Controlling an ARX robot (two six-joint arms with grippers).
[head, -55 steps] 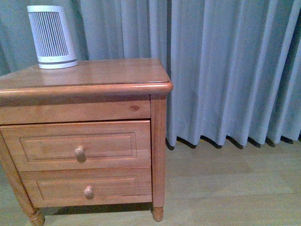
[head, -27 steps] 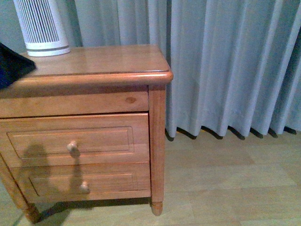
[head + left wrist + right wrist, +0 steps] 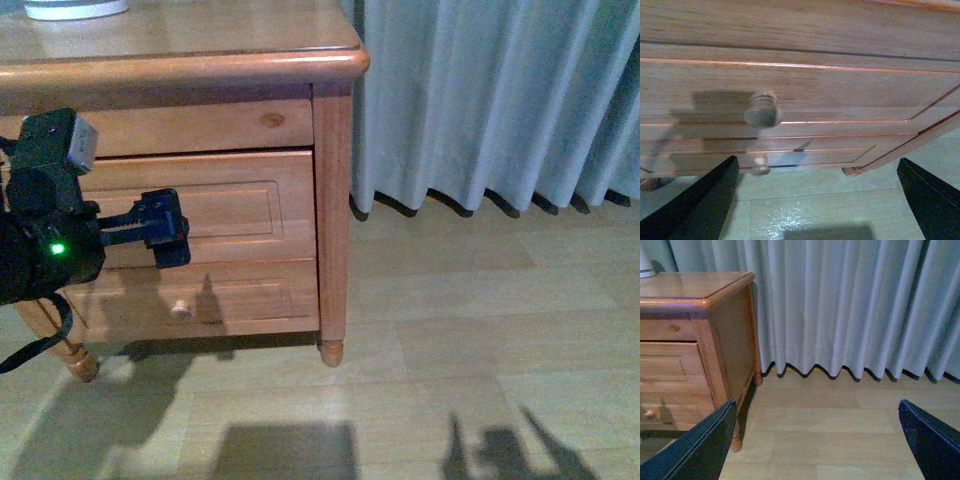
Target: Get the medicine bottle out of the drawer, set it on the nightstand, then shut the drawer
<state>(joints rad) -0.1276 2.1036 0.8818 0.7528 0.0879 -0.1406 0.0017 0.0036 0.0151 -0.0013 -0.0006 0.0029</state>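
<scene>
black arms, one green light

the left arm (image 3: 35,265) is a bulky matte black housing with a small green light (image 3: 57,248) glowing on it. a pale grey block (image 3: 83,143) caps its black camera module (image 3: 45,150), and a black cable (image 3: 35,352) loops beneath. the left gripper (image 3: 170,231) is black and boxy. in the wrist views, both grippers show plain black fingers (image 3: 700,200) tapering to narrow tips, the right gripper (image 3: 816,405) matching the left.

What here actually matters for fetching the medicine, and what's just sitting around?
Job: honey-brown wooden nightstand; its closed upper drawer with round wooden knob; black left gripper. Medicine bottle not visible.
Just there: shallower lower drawer; white appliance base; grey pleated curtain.
</scene>
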